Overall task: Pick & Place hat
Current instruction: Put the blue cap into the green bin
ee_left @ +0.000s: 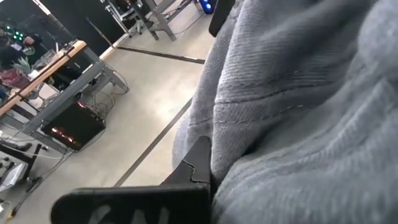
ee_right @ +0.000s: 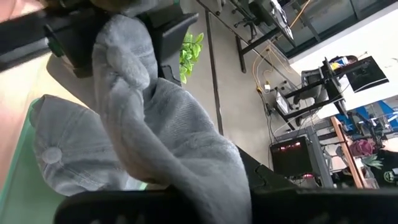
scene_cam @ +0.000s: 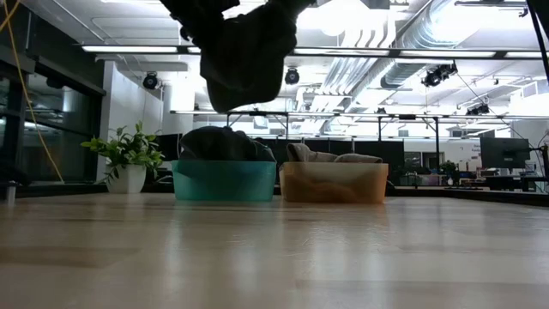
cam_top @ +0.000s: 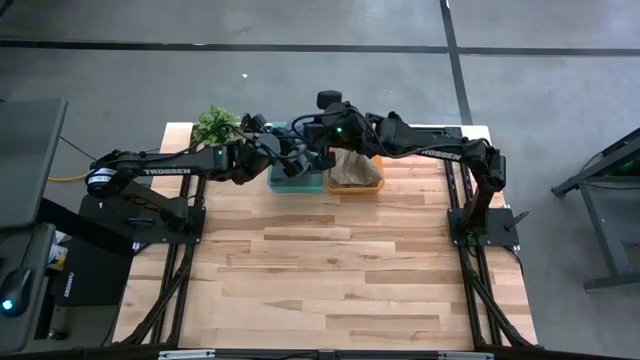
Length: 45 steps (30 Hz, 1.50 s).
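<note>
A grey hat (scene_cam: 244, 60) hangs in the air over the teal bin (scene_cam: 225, 182) at the table's far side, held between both grippers. My left gripper (cam_top: 287, 156) is shut on it from the left and my right gripper (cam_top: 316, 150) is shut on it from the right. In the left wrist view, grey cloth (ee_left: 298, 106) fills most of the picture. The right wrist view shows the hat (ee_right: 168, 137) stretching from my right fingers to my left gripper (ee_right: 115, 34). A second grey cap (ee_right: 68, 149) lies in the teal bin below. My left gripper has the hat's grey cloth (ee_left: 224, 155) pinched between its fingers, coming nearly level from the table's left. Only one finger (ee_left: 198, 163) shows and the cloth covers the rest. The hat is lifted clear above the teal bin. My right gripper pinches a bunched fold of the hat's cloth (ee_right: 205, 174) between its two fingers, coming from the table's right and slanting slightly down. The hat runs from there, crumpled, toward the left gripper, clear of the bin.
An orange bin (scene_cam: 334, 182) with tan hats stands right of the teal bin. A small potted plant (scene_cam: 127, 163) stands at the far left corner. The wooden tabletop (cam_top: 330, 270) stretches toward the near edge.
</note>
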### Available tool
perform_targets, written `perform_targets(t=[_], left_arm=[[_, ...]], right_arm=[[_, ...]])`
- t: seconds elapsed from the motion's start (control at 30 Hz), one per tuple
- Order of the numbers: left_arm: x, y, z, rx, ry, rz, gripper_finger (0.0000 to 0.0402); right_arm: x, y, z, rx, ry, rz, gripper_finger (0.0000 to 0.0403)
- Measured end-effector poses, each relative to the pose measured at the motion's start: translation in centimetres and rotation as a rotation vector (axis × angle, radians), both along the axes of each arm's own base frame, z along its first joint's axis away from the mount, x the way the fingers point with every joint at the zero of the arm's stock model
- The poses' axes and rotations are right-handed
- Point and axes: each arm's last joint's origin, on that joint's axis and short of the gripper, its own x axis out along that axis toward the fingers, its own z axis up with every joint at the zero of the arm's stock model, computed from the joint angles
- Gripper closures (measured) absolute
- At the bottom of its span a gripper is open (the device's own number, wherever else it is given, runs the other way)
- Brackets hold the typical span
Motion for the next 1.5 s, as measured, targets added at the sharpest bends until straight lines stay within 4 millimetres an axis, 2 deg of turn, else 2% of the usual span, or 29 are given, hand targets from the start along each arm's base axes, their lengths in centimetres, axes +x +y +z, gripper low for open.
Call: perform_targets(t=[0.2,0.5,0.67,1.03,1.27,1.5], left_arm=[[0.0,0.0,0.0,-0.008,-0.011,0.015,0.0401],[-0.1,0.1,-0.1,-0.003,-0.011,0.036,0.0401],[-0.2,0.1,0.0,0.005,-0.023,0.068,0.0401],[-0.3,0.2,0.1,0.021,-0.037,0.122,0.0401],[-0.3,0.2,0.0,0.031,-0.032,0.143,0.0401],[-0.5,0.8,-0.1,0.033,-0.012,0.167,0.0401]], right_arm=[[0.1,0.1,0.0,0.012,-0.006,0.026,0.0388],[0.1,0.2,0.0,0.028,-0.018,0.030,0.0291],[0.1,0.3,0.0,0.034,-0.021,0.029,0.0259],[0.4,1.9,-0.1,0.042,-0.004,0.052,0.0229],[0.2,2.5,-0.4,0.037,0.027,0.028,0.0228],[-0.7,2.8,0.5,0.054,0.015,-0.012,0.0226]])
